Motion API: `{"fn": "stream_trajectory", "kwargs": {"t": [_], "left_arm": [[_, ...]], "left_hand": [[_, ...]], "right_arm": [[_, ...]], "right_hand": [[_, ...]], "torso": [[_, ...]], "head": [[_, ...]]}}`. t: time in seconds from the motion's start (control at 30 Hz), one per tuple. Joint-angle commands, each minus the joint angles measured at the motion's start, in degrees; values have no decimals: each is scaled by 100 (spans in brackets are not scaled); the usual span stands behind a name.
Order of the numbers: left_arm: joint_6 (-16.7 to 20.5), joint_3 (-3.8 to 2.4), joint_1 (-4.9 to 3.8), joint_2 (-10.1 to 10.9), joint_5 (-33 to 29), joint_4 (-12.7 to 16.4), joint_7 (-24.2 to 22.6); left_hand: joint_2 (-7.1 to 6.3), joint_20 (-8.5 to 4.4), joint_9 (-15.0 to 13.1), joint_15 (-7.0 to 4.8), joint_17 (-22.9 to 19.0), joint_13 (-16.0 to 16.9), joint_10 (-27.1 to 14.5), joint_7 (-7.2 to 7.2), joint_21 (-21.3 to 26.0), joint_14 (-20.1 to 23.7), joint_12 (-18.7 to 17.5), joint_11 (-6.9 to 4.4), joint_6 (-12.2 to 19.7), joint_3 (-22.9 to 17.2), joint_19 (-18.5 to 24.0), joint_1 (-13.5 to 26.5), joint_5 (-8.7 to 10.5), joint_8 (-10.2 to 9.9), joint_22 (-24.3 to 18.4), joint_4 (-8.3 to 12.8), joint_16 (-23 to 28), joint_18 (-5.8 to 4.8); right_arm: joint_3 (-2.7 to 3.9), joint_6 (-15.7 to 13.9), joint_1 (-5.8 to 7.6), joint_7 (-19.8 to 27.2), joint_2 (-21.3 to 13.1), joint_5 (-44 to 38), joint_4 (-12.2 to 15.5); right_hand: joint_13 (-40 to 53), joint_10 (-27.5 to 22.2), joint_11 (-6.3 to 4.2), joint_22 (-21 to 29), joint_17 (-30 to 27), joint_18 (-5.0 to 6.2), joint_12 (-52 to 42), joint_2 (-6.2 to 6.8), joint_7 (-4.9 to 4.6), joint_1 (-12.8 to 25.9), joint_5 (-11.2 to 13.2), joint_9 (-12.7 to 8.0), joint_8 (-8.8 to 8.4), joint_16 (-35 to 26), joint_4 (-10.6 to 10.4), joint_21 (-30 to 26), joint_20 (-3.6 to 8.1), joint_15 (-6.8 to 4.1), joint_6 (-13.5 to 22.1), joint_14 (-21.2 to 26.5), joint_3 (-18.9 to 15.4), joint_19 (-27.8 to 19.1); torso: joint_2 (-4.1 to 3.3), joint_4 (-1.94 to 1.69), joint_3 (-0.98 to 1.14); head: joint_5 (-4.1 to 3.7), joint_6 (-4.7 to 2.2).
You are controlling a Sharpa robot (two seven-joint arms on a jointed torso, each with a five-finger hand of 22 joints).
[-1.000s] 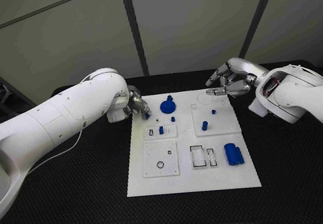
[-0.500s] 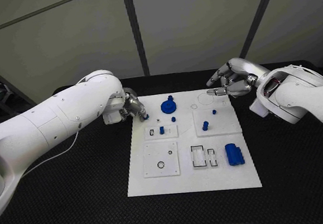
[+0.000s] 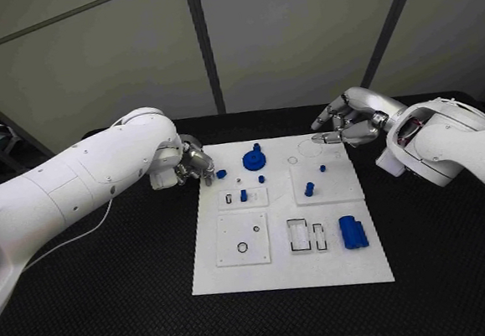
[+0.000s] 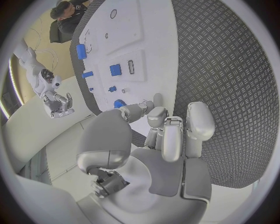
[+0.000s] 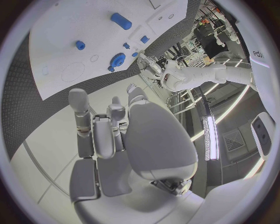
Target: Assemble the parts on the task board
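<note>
I read the task board [image 3: 292,275] as lying flat in the middle of the black surface [image 3: 104,306]; all positions below refer to this board.

Left hand [image 3: 194,165]: it sits at the board's far left corner, over the board's edge. Its fingers are curled inward. A small blue part [image 3: 220,173] lies on the board just beside the fingertips; I cannot tell whether the hand touches it, and I see nothing held in it.

Right hand [image 3: 352,123]: it hangs above the board's far right corner, apart from the board. Its fingers are partly curled and it holds nothing.

Parts on the board:
- A round blue gear-like part [image 3: 254,160] stands near the far edge, right of the small part.
- A blue peg [image 3: 308,189] stands in the right middle plate.
- A blue cylinder [image 3: 351,231] lies on its side near the right edge, toward the near end.
</note>
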State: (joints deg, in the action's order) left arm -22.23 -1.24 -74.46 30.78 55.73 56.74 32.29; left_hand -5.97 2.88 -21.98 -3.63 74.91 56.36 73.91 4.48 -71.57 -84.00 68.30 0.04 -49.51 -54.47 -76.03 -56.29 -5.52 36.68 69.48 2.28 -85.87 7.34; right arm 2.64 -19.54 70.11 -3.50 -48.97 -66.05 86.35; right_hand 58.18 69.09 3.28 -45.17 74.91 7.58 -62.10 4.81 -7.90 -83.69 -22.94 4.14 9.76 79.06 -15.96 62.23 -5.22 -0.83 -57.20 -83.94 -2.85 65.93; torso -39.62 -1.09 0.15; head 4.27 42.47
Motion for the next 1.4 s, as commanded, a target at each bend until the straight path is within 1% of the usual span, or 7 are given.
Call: {"fn": "stream_trajectory", "kwargs": {"t": [0.03,0.23,0.37,0.57,0.67,0.9,1.4], "left_arm": [[7,-5,-10,18,-166,21,-77],[79,-27,-13,69,-224,76,-96],[157,-49,-26,64,-221,65,-35],[181,-59,-42,-67,46,-49,155],[162,-58,-45,-172,131,-124,261],[38,-57,-47,-388,268,-312,431],[-98,-56,-46,-631,372,-683,541]], "left_hand": [[60,12,5,29,762,-2,-40,23,29,-365,-4,8,0,-92,29,16,-30,29,11,34,18,-157],[-112,35,-4,46,761,-15,2,10,44,-365,24,13,-28,105,37,354,20,89,15,-33,16,-157],[-363,49,16,65,799,36,73,17,25,-381,106,29,-107,929,8,935,77,110,54,-442,-10,-167],[-561,11,118,16,830,68,79,-48,19,-394,167,-18,-155,2532,-26,1120,86,18,94,-850,-32,-173],[-393,-11,189,1,846,81,85,-59,8,-401,189,-30,-211,3325,-55,835,97,-40,133,-1116,-43,-182],[-146,-9,261,-4,852,82,92,-66,10,-405,204,-30,-273,4131,-80,413,90,-74,175,-1452,-48,-187],[128,-17,304,-10,889,120,131,-84,-20,-421,244,-49,-352,4715,-130,98,64,-65,248,-1754,-72,-198]], "right_arm": [[4,28,8,19,-5,5,5],[4,30,8,19,-8,5,7],[4,30,8,17,-9,5,8],[4,28,8,10,-5,5,9],[4,30,8,5,-2,5,11],[4,37,8,-8,3,-1,17],[4,42,9,-26,13,-5,13]], "right_hand": [[-4,17,-43,8,65,97,25,-16,13,-13,-34,-3,33,-14,-13,-33,22,-48,1,-257,5,6],[-8,15,-43,12,64,97,27,-15,13,-15,-47,-4,34,-16,-14,-37,23,-48,2,-258,6,8],[-8,15,-43,12,64,97,27,-15,13,-15,-47,-4,34,-16,-14,-37,23,-48,2,-258,6,8],[-8,15,-43,12,64,97,27,-15,13,-15,-47,-4,34,-16,-14,-37,23,-48,2,-258,6,8],[-8,15,-43,12,64,97,27,-15,13,-15,-47,-4,34,-16,-14,-37,23,-48,2,-258,6,8],[-8,15,-43,12,64,97,27,-15,13,-15,-47,-4,34,-16,-14,-37,23,-48,2,-258,6,8],[-5,20,-43,5,67,95,22,-14,13,-19,-57,-3,38,-16,-13,-35,23,-49,1,-260,7,16]], "torso": [[-2,4,2],[1,4,4],[4,-1,5],[-4,9,6],[-5,9,5],[-5,18,7],[-5,8,1]], "head": [[8,-6],[2,-20],[8,-32],[20,-39],[20,-41],[31,-40],[0,-34]]}}
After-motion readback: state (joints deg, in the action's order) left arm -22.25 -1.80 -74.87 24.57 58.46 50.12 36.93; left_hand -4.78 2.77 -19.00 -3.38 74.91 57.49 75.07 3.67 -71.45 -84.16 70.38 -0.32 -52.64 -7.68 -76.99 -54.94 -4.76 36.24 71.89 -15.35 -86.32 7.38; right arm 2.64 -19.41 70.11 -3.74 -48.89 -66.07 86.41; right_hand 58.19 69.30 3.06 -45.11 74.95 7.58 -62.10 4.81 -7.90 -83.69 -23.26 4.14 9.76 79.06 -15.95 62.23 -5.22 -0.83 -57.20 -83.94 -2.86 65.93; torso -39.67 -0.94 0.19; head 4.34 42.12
